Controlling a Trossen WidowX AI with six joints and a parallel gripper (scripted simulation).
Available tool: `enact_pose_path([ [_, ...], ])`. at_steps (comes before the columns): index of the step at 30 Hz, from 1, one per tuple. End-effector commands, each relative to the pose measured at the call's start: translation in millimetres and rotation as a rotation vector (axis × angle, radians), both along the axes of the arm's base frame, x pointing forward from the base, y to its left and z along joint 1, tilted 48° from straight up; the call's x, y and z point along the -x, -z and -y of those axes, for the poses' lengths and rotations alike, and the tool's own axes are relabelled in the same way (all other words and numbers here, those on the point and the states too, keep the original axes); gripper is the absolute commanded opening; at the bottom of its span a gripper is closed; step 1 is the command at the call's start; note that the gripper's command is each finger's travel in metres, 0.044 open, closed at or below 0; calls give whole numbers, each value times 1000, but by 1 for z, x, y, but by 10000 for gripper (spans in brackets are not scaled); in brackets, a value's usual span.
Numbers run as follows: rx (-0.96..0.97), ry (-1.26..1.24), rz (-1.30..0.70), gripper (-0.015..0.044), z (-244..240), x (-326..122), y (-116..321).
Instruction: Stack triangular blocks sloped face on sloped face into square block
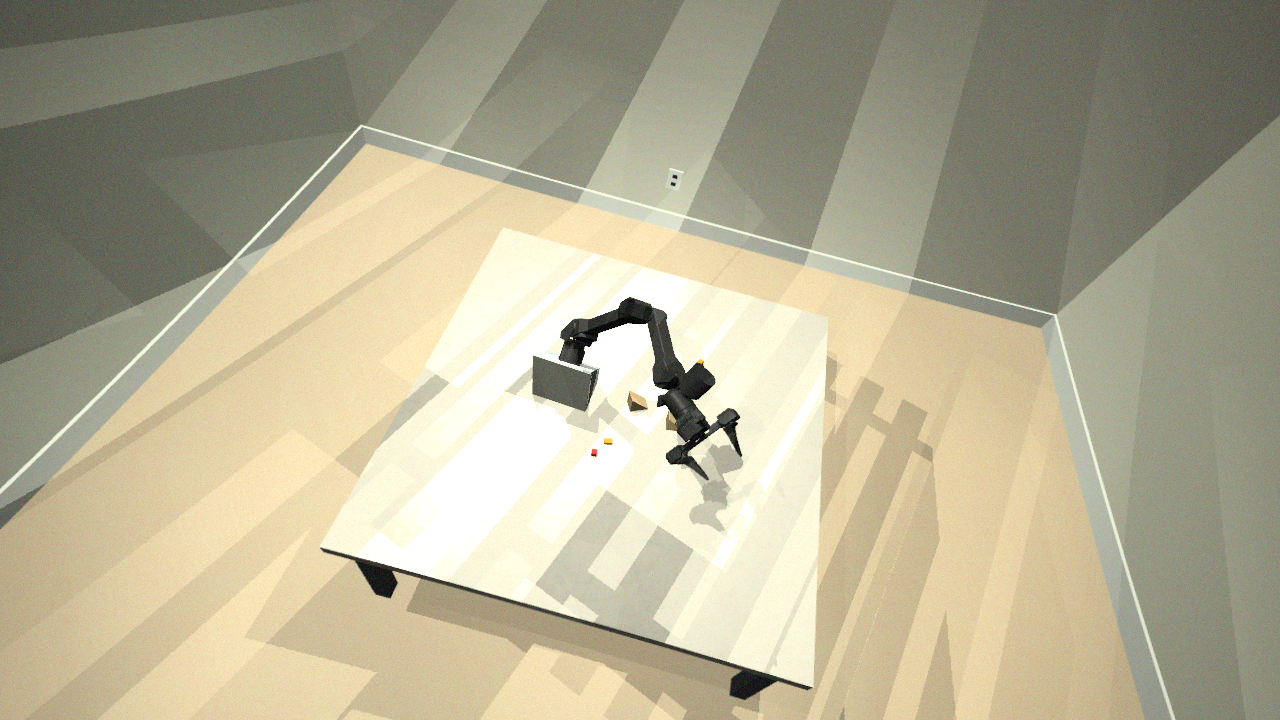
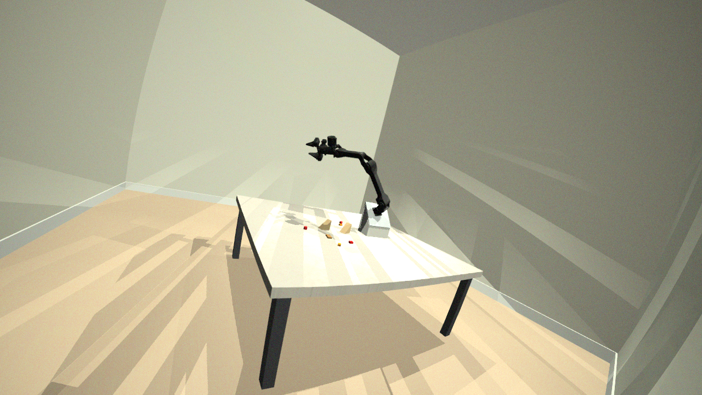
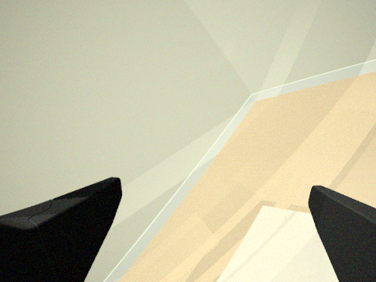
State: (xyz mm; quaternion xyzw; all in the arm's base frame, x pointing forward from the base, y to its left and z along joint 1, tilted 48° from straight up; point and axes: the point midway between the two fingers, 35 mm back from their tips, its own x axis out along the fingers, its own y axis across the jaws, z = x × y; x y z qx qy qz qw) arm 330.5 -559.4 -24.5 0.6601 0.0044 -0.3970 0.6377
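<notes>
One tan triangular block (image 1: 636,401) (image 2: 346,227) stands on the table (image 1: 429,519) (image 2: 392,267) nearer the arm's base. The other tan triangular block (image 1: 671,421) (image 2: 326,225) stands apart from it, farther from the base. In the top view the arm hides part of this second block. My gripper (image 1: 724,466) (image 2: 308,149) (image 3: 216,193) is open and empty, high above the table and well away from both blocks. Its fingers point outward, and the wrist view shows no block.
Small pieces lie around the blocks: a red piece (image 1: 594,452), an orange piece (image 1: 607,440), another red piece (image 2: 305,227), a brown piece (image 2: 328,236), a yellow piece (image 2: 339,244) and a red one (image 2: 351,242). The grey base box (image 1: 562,382) (image 2: 378,230) stands beside them.
</notes>
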Motion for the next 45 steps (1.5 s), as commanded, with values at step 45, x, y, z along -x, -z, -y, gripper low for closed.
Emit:
enact_pose_path([
  [45, 189, -2010, -167, 440, -504, -37, -14],
])
